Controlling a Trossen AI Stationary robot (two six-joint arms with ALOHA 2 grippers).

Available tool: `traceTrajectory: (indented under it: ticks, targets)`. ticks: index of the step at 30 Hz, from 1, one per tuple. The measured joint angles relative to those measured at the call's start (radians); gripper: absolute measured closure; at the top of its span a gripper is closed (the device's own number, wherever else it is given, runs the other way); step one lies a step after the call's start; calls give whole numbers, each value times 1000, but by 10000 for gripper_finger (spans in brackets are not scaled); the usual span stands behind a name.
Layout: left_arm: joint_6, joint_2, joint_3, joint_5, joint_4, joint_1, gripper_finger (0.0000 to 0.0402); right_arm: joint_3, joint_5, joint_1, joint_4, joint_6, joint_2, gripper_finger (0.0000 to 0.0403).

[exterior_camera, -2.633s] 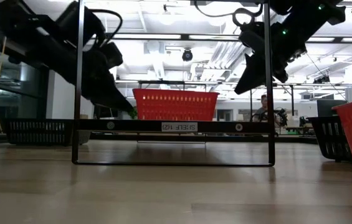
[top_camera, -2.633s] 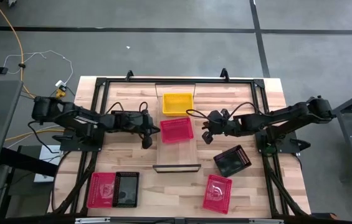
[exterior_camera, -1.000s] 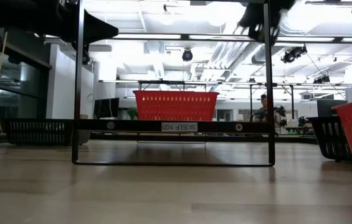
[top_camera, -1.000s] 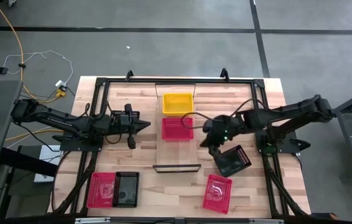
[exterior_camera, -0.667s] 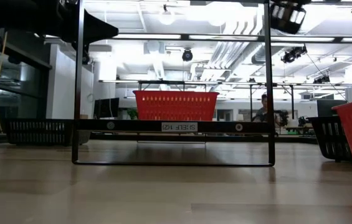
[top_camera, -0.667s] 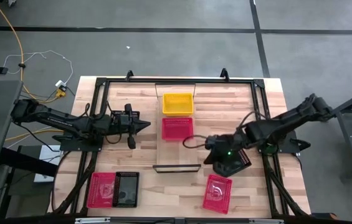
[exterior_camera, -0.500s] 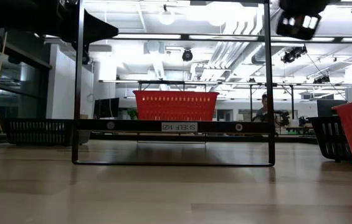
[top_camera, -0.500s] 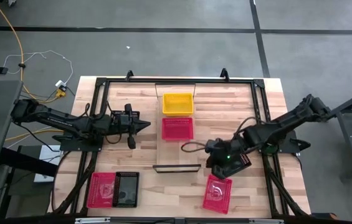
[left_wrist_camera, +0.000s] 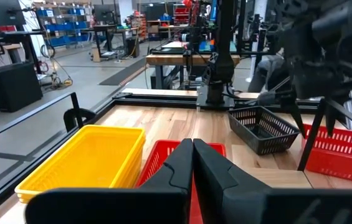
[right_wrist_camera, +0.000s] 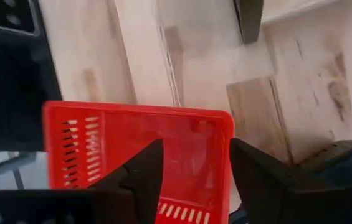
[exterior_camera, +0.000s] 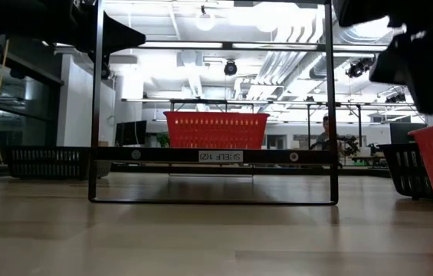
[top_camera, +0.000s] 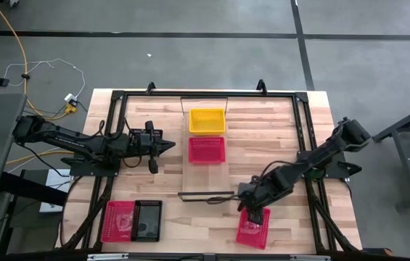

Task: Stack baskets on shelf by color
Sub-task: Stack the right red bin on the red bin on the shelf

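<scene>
On the shelf [top_camera: 206,181], a pale plank running from the far edge toward the near edge, a yellow basket [top_camera: 207,120] and a red basket [top_camera: 207,149] sit side by side. My right gripper [top_camera: 254,212] hangs open, pointing steeply down, just above another red basket [right_wrist_camera: 101,146] that rests on the table near the right front. Its two fingers stand over this basket's rim without touching it. A black basket [top_camera: 273,190] lies partly under the right arm. My left gripper [top_camera: 162,147] waits shut, level, left of the shelf.
At the near left, a red basket [top_camera: 117,220] and a black basket [top_camera: 148,220] lie side by side on the table. Dark metal frame bars [top_camera: 302,130] run along the table's sides. In the low view the shelf's upright bars [exterior_camera: 96,100] stand ahead.
My right gripper has swung from beside the shelf's red basket toward the table's near edge, passing over the black basket. It has sunk and tipped further downward, and now hangs above the near-right red basket. The shelf's red basket has been straightened.
</scene>
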Motion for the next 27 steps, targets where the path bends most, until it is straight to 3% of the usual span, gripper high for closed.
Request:
traceTrajectory:
  ticks: [10, 22, 27]
  targets:
    - [0, 0, 0, 0, 0, 0, 401, 0, -18, -1, -6, -50, 97, 231]
    - [1, 0, 0, 0, 0, 0, 401, 0, -19, 0, -6, -76, 103, 231]
    - [0, 0, 0, 0, 0, 0, 401, 0, -26, 15, -26, -58, 103, 260]
